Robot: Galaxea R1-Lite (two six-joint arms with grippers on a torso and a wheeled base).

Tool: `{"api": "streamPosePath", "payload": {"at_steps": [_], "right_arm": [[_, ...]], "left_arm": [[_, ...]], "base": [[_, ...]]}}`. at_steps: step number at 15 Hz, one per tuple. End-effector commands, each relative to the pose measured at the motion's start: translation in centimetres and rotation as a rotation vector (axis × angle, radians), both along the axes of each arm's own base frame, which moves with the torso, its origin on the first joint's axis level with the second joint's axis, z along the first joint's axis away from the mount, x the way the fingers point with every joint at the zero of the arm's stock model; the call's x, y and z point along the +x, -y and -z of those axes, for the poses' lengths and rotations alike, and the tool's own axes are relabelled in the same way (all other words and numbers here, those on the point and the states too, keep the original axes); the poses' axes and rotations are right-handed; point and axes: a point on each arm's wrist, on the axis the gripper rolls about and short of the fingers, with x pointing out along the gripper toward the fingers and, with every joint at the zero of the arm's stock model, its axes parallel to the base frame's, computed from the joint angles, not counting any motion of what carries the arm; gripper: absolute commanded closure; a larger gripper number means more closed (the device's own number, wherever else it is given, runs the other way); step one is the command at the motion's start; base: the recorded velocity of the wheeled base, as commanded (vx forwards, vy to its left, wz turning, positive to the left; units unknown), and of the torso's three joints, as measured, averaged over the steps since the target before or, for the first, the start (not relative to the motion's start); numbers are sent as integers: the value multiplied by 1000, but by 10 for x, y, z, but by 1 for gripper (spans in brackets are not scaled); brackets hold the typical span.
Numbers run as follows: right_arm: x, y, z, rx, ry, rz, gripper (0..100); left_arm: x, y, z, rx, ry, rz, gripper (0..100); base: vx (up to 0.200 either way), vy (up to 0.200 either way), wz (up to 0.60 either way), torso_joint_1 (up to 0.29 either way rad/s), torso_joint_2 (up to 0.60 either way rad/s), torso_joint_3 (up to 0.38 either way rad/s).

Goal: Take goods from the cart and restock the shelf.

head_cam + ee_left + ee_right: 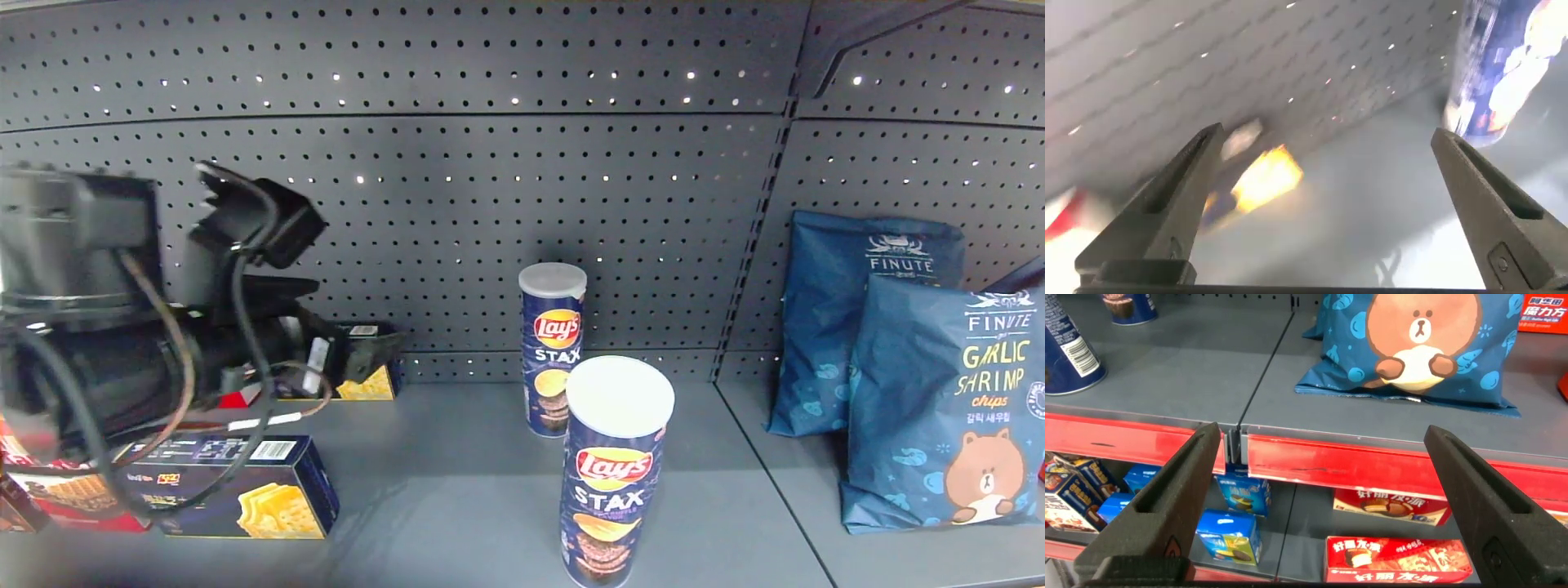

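The right gripper [1321, 431] hangs nearest, in front of the red edge strip [1372, 465] of the shelf [457, 490], with its two fingers spread wide and nothing between them. Below that strip, small blue boxes [1229, 535] and red snack boxes [1396, 559] lie on a lower shelf.

On the shelf itself, in the head view, the front chip can [614, 482] stands upright at 6 o'clock, close to the front edge. At 8 o'clock a blue cracker box [245, 490] lies flat, with red boxes [57, 490] just beside it. At 3 o'clock a shrimp chips bag [939, 408] stands upright, and a second blue bag [833, 318] stands behind it. The rear chip can [553, 351] stands at 11 o'clock from the front one, just behind it.

The left arm [163, 351] reaches in at 9 o'clock, over the boxes. The left gripper [1327, 135] is also spread apart and empty; the blurred yellow and blue shape beyond it is probably the rear cracker box [371, 384], which lies against the pegboard wall [490, 204].
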Motion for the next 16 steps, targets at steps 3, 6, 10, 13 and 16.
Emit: {"api": "streamPosePath", "payload": {"at_steps": [3,6,10,13,16], "right_arm": [[0,0,0,0,-2,-1,0],[0,0,0,0,-2,-1,0],[0,0,0,-1,-3,-2,0],[-6,1,-104,154,172,53,0],[4,-3,-140,68,44,-139,0]], "left_arm": [[-99,-56,12,-28,103,-133,0],[-128,-65,10,-40,146,-151,0],[-166,-76,23,-24,133,-193,0],[-186,-82,30,-27,168,-238,0],[-203,-86,43,2,156,-242,0]], "base": [[0,0,0,0,0,0],[0,0,0,0,0,0],[0,0,0,0,0,0],[0,0,0,0,0,0],[0,0,0,0,0,0]]}}
